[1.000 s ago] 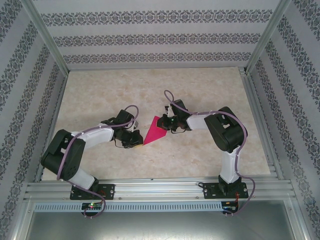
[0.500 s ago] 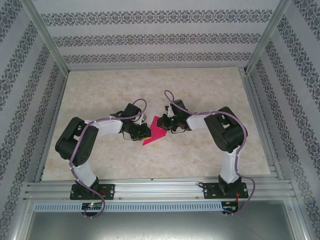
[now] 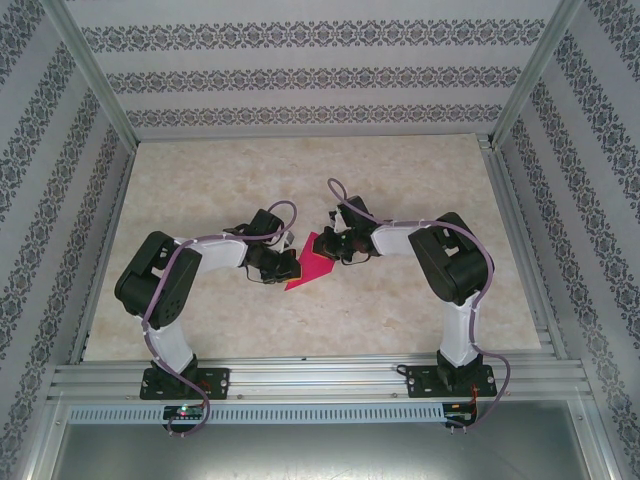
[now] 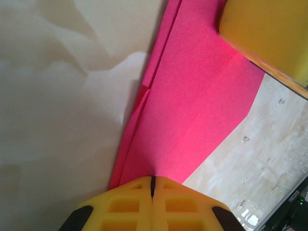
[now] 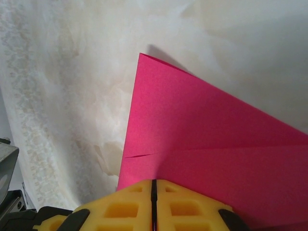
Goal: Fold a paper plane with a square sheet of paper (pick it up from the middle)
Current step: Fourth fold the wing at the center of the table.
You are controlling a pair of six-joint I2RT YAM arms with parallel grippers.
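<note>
From above, the pink paper (image 3: 312, 264) lies near the middle of the worktop (image 3: 420, 180), a little closer to the near edge than to the far one. It is folded to a narrow shape whose sharp tip points toward the near left corner. The left gripper (image 3: 288, 266) sits at the paper's left side and the right gripper (image 3: 334, 246) at its far right end, so the paper lies between the two. In the left wrist view, the left gripper (image 4: 152, 186) has its yellow fingers pressed together, with only a thin seam between them. The paper (image 4: 192, 106) runs away from those tips in overlapping layers, with a fold edge along its left side. Whether the tips pinch it or merely rest on it cannot be told. A yellow finger (image 4: 269, 33) of the other gripper rests on the paper's far part. In the right wrist view, the right gripper (image 5: 154, 190) is likewise fully closed, its tips meeting the paper (image 5: 202, 130). The paper lies flat on the pale worktop (image 5: 72, 72), with a crease line across it and one corner pointing away. A hold on it cannot be confirmed.
</note>
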